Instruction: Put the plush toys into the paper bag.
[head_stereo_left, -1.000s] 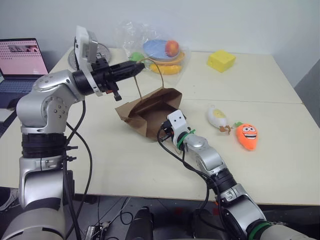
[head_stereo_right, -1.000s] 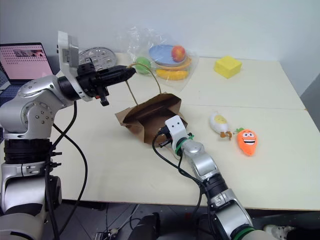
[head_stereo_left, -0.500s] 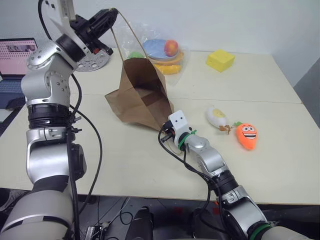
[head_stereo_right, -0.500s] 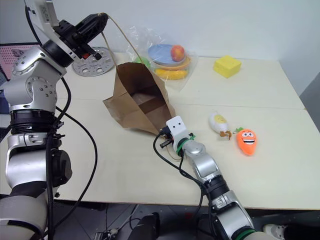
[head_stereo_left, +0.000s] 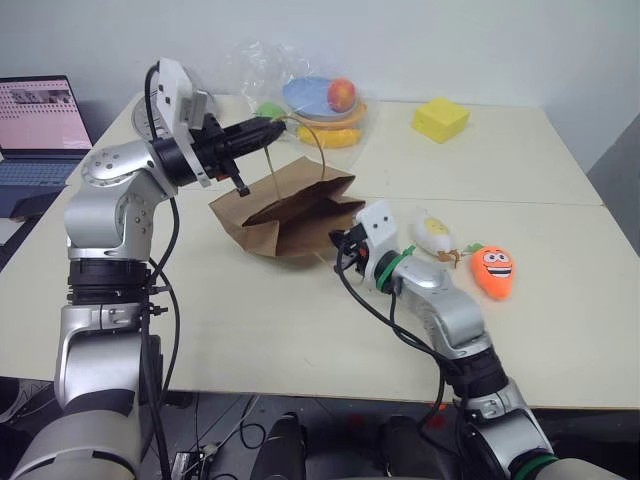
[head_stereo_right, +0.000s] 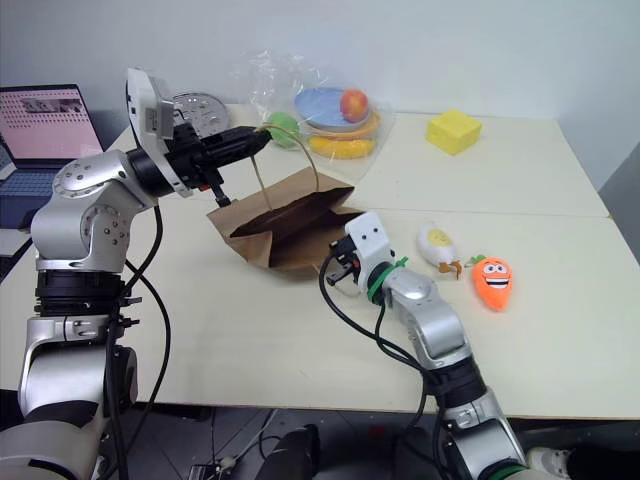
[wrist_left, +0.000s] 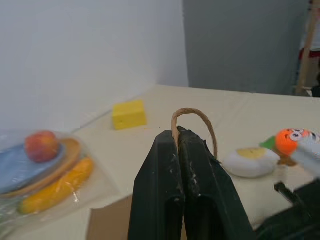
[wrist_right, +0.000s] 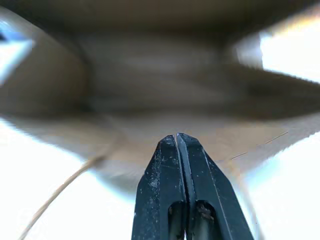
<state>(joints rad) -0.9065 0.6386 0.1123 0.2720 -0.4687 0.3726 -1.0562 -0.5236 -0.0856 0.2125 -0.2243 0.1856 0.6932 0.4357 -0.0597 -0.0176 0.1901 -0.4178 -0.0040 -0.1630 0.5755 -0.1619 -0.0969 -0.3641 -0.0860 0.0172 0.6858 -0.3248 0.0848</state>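
The brown paper bag (head_stereo_left: 290, 208) lies slumped on the table, its mouth facing the toys. My left gripper (head_stereo_left: 268, 129) hovers above it, shut on one looped cord handle (wrist_left: 193, 118). My right gripper (head_stereo_left: 338, 243) is shut at the bag's near rim, pointing into the mouth (wrist_right: 165, 75); whether paper is pinched between its fingers I cannot tell. The white-and-yellow plush toy (head_stereo_left: 433, 232) and the orange carrot plush toy (head_stereo_left: 494, 270) lie on the table to the right of the bag, just beyond my right arm.
A clear plastic bag of fruit on plates (head_stereo_left: 325, 100) stands behind the paper bag. A yellow sponge block (head_stereo_left: 441, 120) sits at the back right. An open laptop (head_stereo_left: 40, 125) and a round metal disc (head_stereo_right: 196, 104) are at the far left.
My left gripper swung up, lifting the bag upright by its handle, then came back down, and the bag has slumped low again. My right gripper rose and shifted right at the bag's rim.
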